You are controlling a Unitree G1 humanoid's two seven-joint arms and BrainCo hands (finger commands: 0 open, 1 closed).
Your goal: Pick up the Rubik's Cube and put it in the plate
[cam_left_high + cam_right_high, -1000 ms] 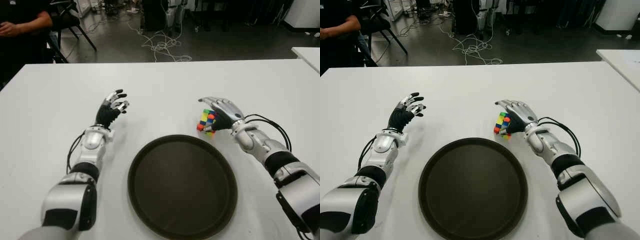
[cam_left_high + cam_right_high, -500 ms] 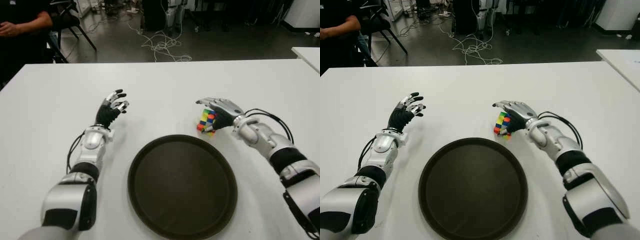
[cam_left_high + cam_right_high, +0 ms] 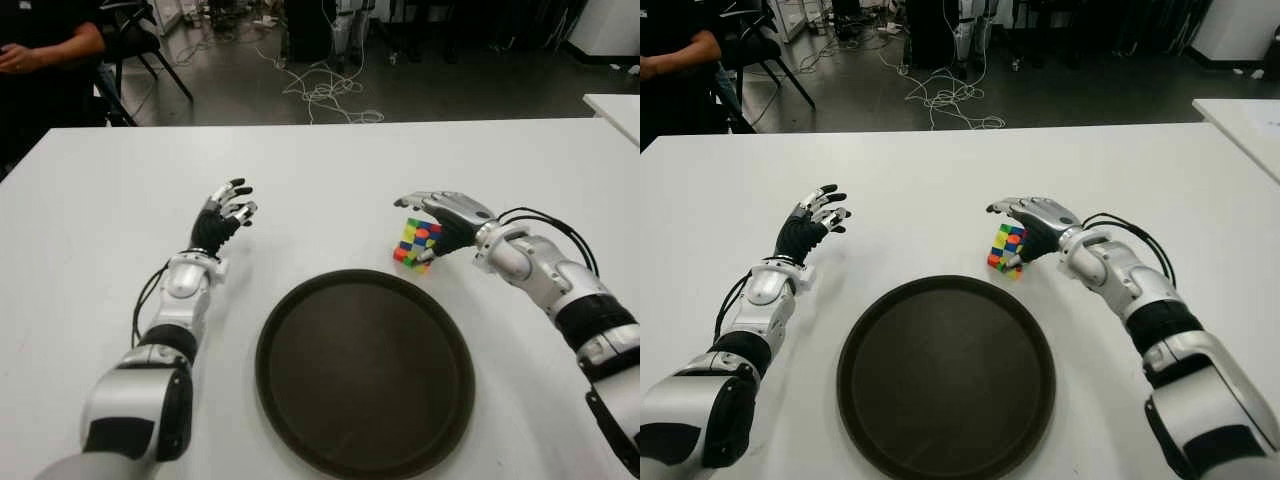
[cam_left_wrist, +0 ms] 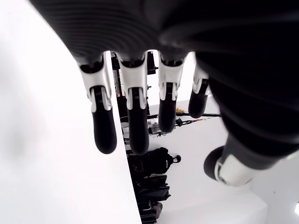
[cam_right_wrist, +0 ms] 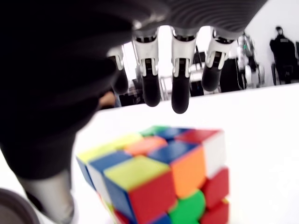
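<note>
table: white top [image 3: 330, 170], matte, bare apart from plate and cube; a second white table corner [image 3: 615, 105] shows at far right
room: dark floor behind the table with loose white cables [image 3: 320, 95]; a seated person [image 3: 45, 50] in dark clothes at far left, black chair [image 3: 140, 40] beside them
plate: round, dark brown, raised rim [image 3: 262, 345], sits at the near centre of the table, nothing in it
Rubik's Cube: [image 3: 415, 244] on the table just beyond the plate's far-right rim, close to it but outside; lying flat, turned at an angle
right hand: [image 3: 447, 217] arched over the cube from the right side, fingers [image 5: 180, 88] extended and fanned above its top, not wrapped round it; thumb down at the cube's near side, contact there can't be confirmed; no grasp visible
left hand: [image 3: 222, 214] left of the plate, over bare table, fingers [image 4: 133, 119] loosely spread and slightly bent, holding nothing
</note>
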